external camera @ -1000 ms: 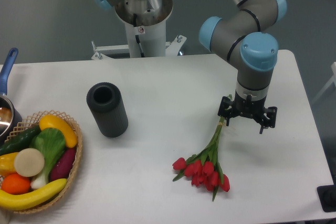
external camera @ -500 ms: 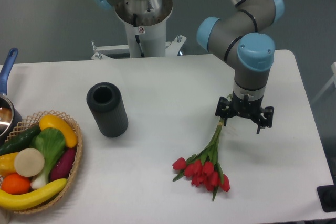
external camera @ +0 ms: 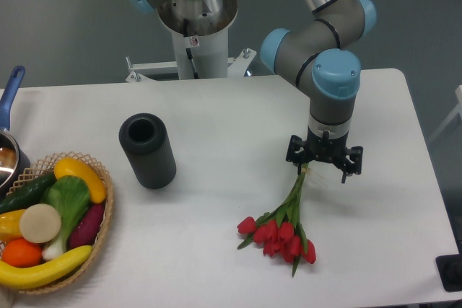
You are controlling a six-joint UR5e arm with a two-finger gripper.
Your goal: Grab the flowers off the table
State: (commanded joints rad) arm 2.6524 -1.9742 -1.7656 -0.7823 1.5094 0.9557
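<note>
The flowers [external camera: 281,229] are a bunch of red tulip buds on long green stems, lying on the white table [external camera: 216,120] at the front right. The buds point toward the front and the stem ends reach up to the right. My gripper [external camera: 324,164] hangs above the table with its fingers pointing down and spread open. It sits just right of the stem tips, and its left finger [external camera: 297,158] is close over them. It holds nothing.
A black cylinder vase [external camera: 147,151] stands on the table left of centre, mouth facing up. A wicker basket [external camera: 101,229] of colourful vegetables stands at the front left edge. A pot with a blue handle [external camera: 10,99] is at the far left.
My gripper has moved left and slightly down, coming closer over the stem ends. The flowers have not moved.
</note>
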